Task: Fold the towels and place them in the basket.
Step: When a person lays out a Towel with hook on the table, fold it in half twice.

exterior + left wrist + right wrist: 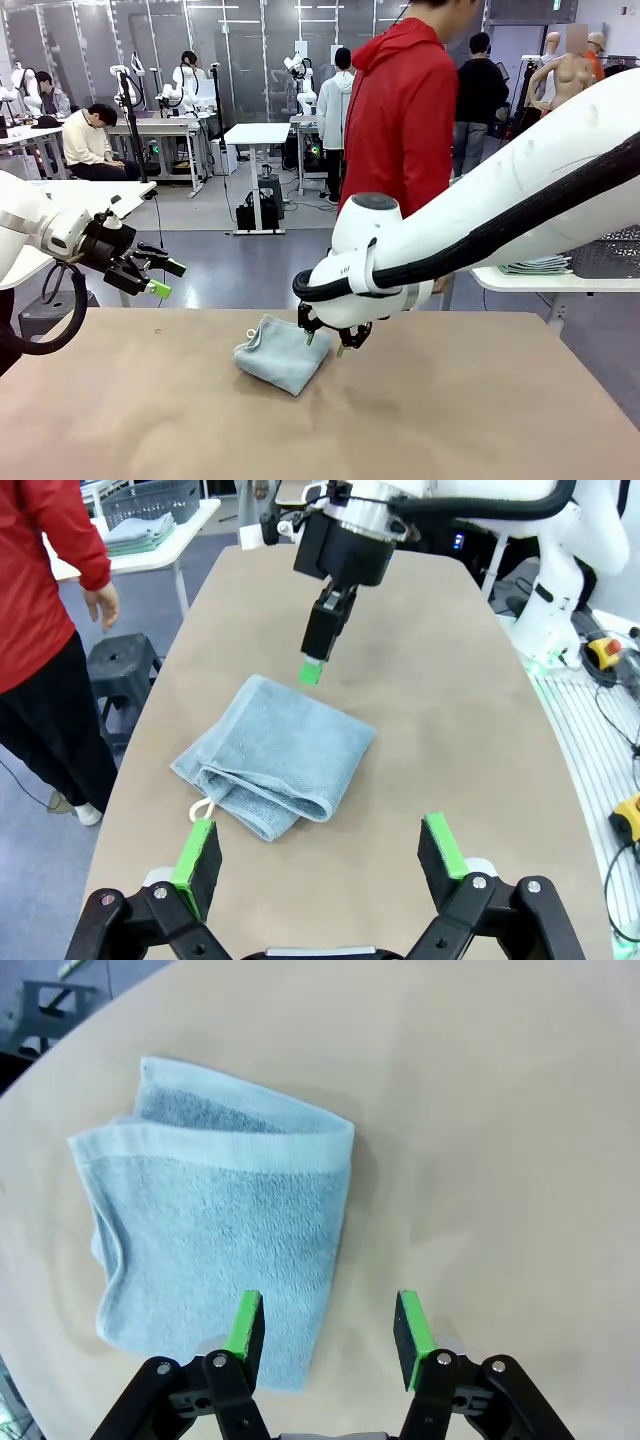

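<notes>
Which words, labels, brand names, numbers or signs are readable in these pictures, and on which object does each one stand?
No text can be read in any of the three views.
White loop tag at the corner of the grey-blue towel: no print visible on it.
Equipment and walls in the far background of the front view: any markings are too small and blurred to read.

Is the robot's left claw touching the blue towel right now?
Apart. The front view shows the left gripper open in the air, well off to the left of the towel, which lies folded on the table.
</notes>
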Available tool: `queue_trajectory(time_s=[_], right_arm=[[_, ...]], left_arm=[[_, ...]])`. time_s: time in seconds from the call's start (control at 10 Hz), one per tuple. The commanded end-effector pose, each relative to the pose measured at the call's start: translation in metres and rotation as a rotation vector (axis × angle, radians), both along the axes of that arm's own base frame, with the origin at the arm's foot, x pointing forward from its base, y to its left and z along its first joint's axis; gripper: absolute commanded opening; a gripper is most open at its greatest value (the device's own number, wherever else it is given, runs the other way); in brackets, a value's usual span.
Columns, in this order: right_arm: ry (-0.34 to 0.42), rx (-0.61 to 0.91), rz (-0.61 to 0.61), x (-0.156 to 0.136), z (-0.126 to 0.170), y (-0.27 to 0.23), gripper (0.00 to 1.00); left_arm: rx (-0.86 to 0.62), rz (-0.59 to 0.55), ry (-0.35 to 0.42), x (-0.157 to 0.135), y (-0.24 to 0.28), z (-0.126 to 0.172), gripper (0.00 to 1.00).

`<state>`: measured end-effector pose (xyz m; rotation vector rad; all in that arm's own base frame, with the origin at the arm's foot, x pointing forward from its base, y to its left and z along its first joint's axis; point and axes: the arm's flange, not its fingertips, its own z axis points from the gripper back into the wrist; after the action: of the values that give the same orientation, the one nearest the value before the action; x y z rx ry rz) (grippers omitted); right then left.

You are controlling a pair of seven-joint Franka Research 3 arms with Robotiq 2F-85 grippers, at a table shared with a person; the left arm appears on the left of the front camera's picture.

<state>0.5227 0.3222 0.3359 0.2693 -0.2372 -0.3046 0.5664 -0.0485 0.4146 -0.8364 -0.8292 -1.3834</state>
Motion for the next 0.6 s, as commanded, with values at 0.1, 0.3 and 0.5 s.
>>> queue_trajectory(time_s=[0.1, 0.3, 0.5], right_arm=[[-0.03, 0.039, -0.102, -0.001, -0.024, 0.009, 0.66], [-0.016, 0.031, -0.118, -0.001, -0.035, 0.012, 0.66], [-0.025, 0.05, -0.114, -0.003, -0.037, 0.014, 0.66]], left_arm=[[0.002, 0.007, 0.014, 0.0, -0.001, 0.002, 1.0], [0.002, 0.007, 0.014, 0.0, -0.001, 0.002, 1.0], [0.002, 0.007, 0.014, 0.0, -0.001, 0.002, 1.0]])
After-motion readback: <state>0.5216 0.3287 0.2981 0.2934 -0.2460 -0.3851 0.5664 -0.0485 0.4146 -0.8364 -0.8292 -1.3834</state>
